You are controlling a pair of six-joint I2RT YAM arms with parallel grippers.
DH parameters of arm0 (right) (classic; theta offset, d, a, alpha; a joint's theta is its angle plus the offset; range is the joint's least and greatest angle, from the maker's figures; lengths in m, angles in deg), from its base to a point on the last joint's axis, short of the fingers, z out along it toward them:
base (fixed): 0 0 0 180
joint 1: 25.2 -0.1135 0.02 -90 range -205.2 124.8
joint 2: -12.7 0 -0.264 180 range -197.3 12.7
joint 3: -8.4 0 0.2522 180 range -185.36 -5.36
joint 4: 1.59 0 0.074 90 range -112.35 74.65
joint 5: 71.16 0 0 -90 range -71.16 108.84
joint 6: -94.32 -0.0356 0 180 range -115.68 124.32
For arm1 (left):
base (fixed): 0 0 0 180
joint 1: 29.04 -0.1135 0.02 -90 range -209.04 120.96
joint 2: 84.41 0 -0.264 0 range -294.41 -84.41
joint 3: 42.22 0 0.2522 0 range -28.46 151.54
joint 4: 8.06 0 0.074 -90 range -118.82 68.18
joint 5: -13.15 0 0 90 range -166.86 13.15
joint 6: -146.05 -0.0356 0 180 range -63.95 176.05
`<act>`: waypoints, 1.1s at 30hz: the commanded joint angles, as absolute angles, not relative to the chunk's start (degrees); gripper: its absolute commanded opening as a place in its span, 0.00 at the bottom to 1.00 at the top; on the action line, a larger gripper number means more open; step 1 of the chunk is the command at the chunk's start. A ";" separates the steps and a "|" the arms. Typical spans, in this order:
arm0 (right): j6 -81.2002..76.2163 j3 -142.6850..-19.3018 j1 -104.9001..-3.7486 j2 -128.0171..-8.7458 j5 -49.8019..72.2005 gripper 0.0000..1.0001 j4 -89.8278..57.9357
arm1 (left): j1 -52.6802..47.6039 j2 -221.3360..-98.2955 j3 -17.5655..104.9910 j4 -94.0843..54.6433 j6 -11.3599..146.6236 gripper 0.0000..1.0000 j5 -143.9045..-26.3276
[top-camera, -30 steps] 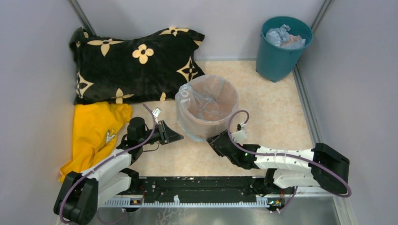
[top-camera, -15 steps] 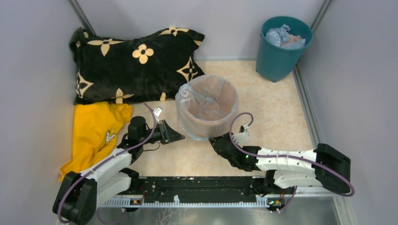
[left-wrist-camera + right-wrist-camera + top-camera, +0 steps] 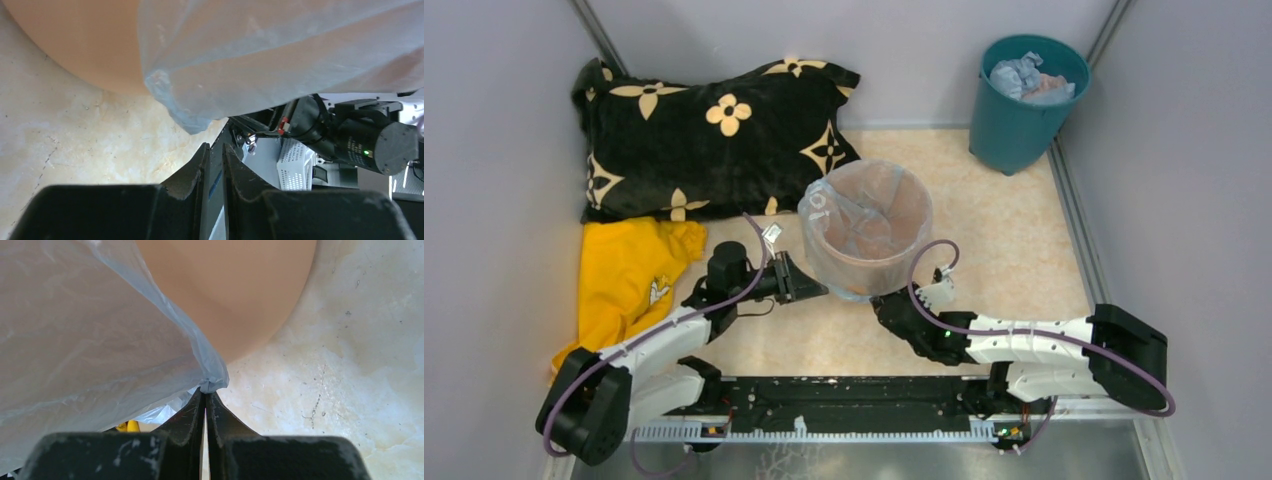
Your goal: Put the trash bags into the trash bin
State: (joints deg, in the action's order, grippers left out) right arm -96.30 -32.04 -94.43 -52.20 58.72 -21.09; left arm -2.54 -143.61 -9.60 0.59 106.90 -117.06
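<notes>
Pinching a corner of the one crinkly pale blue film trash bag, the right gripper is clamped; the left gripper stands slightly parted, empty. The bag drapes over one round peach-orange plastic trash bin; beyond, one teal plastic bucket.

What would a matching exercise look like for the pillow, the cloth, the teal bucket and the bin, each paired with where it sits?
Things:
1 pillow
2 cloth
3 teal bucket
4 bin

Places:
a far right corner
b centre
c far left
d left side, nearer than the pillow

Pairs: 1-c, 2-d, 3-a, 4-b
</notes>
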 commanded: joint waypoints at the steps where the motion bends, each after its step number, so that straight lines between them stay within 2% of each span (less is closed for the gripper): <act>1: -93.14 -32.91 -95.07 -51.71 60.43 0.00 -20.89 | -0.67 -147.41 -7.91 2.40 105.80 0.20 -114.69; 13: -91.71 -32.14 -95.33 -51.48 59.54 0.00 -20.29 | 1.00 -155.79 -8.28 7.43 105.93 0.15 -112.46; 16: -90.79 -32.41 -95.39 -51.12 60.10 0.00 -20.99 | 1.60 -152.70 -9.11 8.19 107.71 0.17 -113.67; 25: -86.35 -34.12 -95.77 -51.43 62.01 0.00 -26.76 | 2.93 -133.16 -7.18 -8.15 109.12 0.22 -110.69; 33: -84.48 -33.61 -95.77 -51.28 62.04 0.00 -27.03 | 3.17 -137.60 -9.03 -6.21 107.90 0.22 -107.57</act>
